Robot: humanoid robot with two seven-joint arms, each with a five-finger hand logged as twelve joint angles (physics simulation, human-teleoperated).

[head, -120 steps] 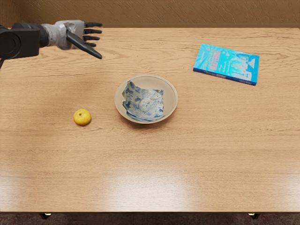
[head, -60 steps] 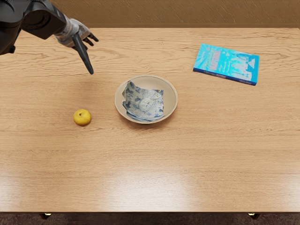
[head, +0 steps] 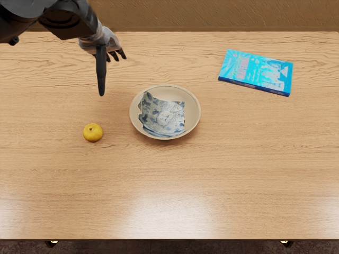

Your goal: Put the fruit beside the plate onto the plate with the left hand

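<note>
I have the left robot hand (head: 102, 50) hanging over the far left part of the tabletop (head: 222, 180), fingers spread and holding nothing, one long digit pointing straight down. The yellow fruit (head: 92, 132) sits on the wood to the left of the plate (head: 195, 106), not touching it. From the hand, the fruit lies toward me and well below. It is round, so I judge any approach angle will do.

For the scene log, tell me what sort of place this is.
Probably a home dining or study table, rendered in simulation: a wide wooden table holds a patterned plate, a small yellow fruit lying apart on its left, and a blue book toward the far right.
</note>
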